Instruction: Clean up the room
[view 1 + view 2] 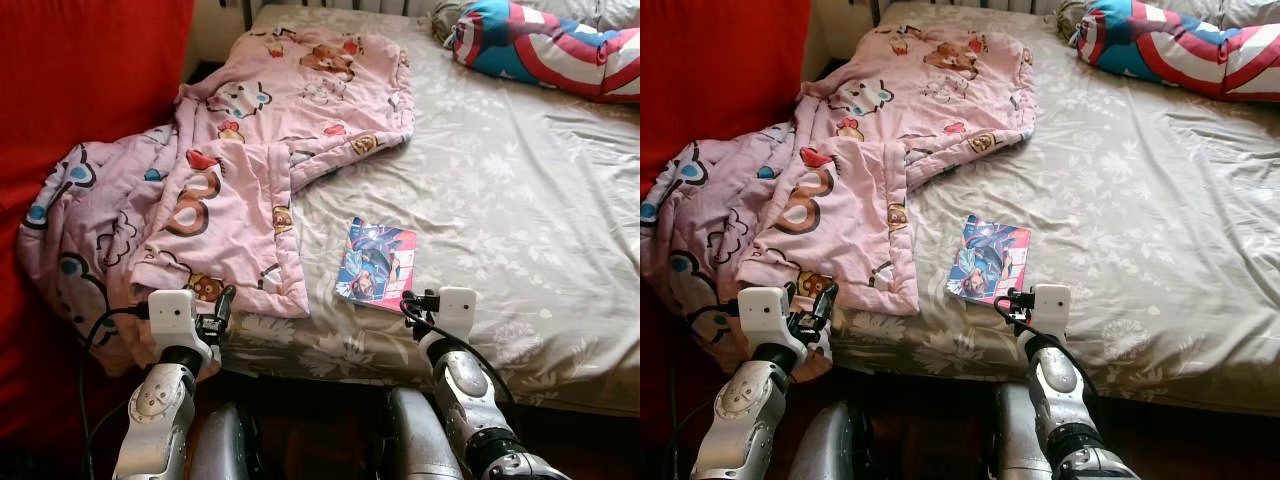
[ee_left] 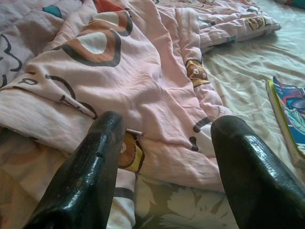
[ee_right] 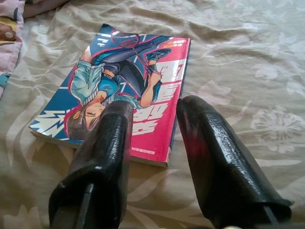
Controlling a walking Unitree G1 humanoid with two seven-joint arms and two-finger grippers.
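1. Nearest the camera, the left gripper [image 2: 164, 162] hangs at the near edge of the bed [image 1: 520, 220], its jaws spread wide and gripping nothing; the two black fingers [image 2: 86, 171] point at the hem of the pink quilt [image 1: 230, 170].
2. The right gripper [image 3: 152, 157] sits at the same near edge, further along to the robot's right, jaws parted with a narrow gap and empty; its fingers [image 3: 219, 162] reach just short of the comic book [image 1: 376, 263], whose near corner shows between them.
3. The comic book lies flat and closed on the grey floral sheet, cover up, in blue and pink with a drawn figure swinging a racket. It lies just beside the quilt's lower flap, apart from it.
4. The pink quilt, printed with cartoon animals and hearts, is crumpled over the bed's left side; one part is folded back on itself and another spills over the edge against a red surface [image 1: 80, 90].
5. Past the book, the sheet is wrinkled and bare in the middle of the bed.
6. Farthest off, at the head of the bed, lies a red, white and blue striped pillow [image 1: 540, 45] with a star.
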